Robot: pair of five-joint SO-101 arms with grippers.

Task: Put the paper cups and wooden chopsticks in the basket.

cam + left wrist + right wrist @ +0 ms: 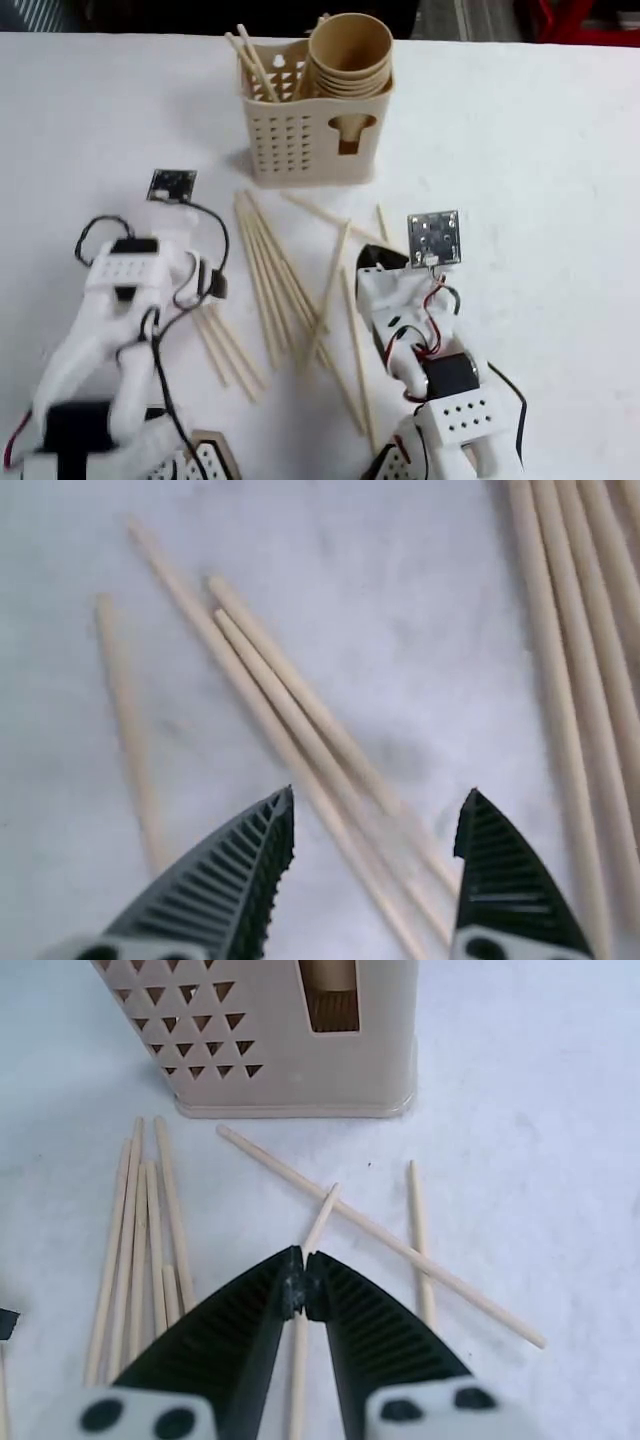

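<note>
left claw (380, 810) spread over chopsticks (300, 710) on counter (560, 150), ready to straddle. right claw (303, 1282) clenched on nothing. cups (350, 55) already in basket (290, 140).

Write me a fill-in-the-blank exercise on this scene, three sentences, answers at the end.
1. The stack of paper cups stands ___ the basket.
2. The left gripper hangs over loose wooden chopsticks on the table with its jaws ___.
3. The right gripper has its jaws ___, the tips touching.

Missing words: inside; open; shut
</note>
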